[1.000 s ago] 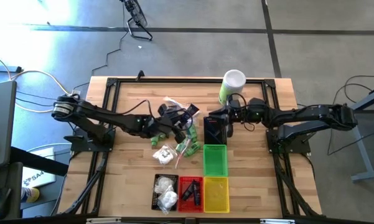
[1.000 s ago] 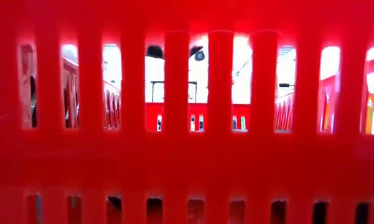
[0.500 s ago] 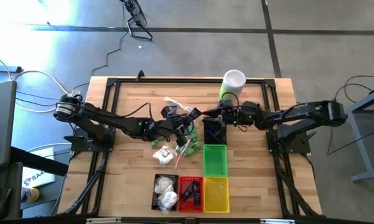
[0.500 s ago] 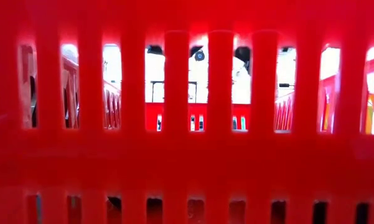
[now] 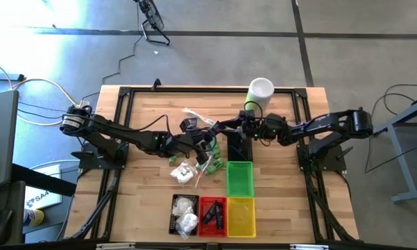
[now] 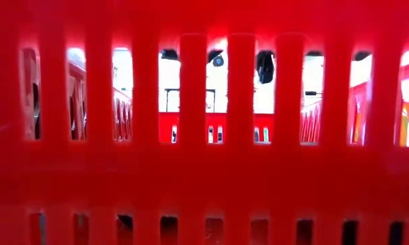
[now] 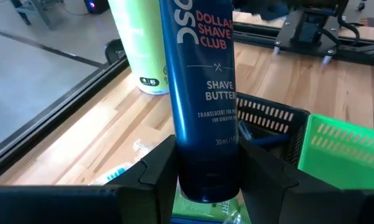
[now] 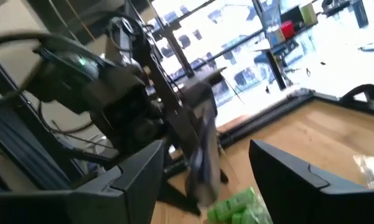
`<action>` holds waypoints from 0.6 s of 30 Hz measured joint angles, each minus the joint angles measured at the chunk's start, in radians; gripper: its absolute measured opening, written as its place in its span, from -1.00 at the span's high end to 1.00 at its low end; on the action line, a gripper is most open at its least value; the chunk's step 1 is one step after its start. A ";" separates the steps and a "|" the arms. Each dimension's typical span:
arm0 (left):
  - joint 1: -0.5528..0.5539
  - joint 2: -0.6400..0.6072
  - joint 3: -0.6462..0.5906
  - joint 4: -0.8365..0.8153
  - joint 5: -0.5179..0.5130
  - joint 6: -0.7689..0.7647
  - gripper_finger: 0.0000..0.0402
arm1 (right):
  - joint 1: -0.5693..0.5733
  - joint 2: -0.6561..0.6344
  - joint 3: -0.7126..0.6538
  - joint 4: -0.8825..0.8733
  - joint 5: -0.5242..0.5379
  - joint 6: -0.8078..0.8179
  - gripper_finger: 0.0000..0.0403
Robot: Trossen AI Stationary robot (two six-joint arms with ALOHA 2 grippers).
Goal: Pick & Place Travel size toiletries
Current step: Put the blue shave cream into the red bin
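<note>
While the high view shows the whole wooden worktop (image 5: 146,111), only the left wrist view reads the held item: a dark blue "Shave Butter" tube (image 7: 202,93), upright, clamped between the left gripper (image 5: 207,144) fingers (image 7: 155,168), above the loose pile mid-worktop. Right gripper (image 5: 230,126) sits over the black slotted basket (image 5: 239,147), fingers (image 8: 137,171) spread, the tube between them. Baskets count five: two black, one red (image 5: 211,214), one yellow (image 5: 241,215), one green (image 5: 240,178). One tall green-and-white canister (image 5: 258,93). White crinkly pouches (image 5: 184,212) fill the near black basket, exact count unclear. Green bottles (image 8: 239,205) in the pile are blurred, uncountable. Low view is blocked by red basket slats
</note>
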 joint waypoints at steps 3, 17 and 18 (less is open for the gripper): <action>0.000 0.000 0.000 -0.003 0.008 -0.017 0.32 | 0.000 0.000 0.014 -0.003 -0.006 -0.017 -0.09; 0.000 0.000 0.000 -0.009 0.014 -0.018 0.32 | 0.000 0.000 0.016 -0.035 -0.008 -0.047 0.62; 0.000 0.000 0.000 -0.010 0.014 -0.018 0.32 | 0.000 0.000 0.016 -0.035 -0.008 -0.050 0.67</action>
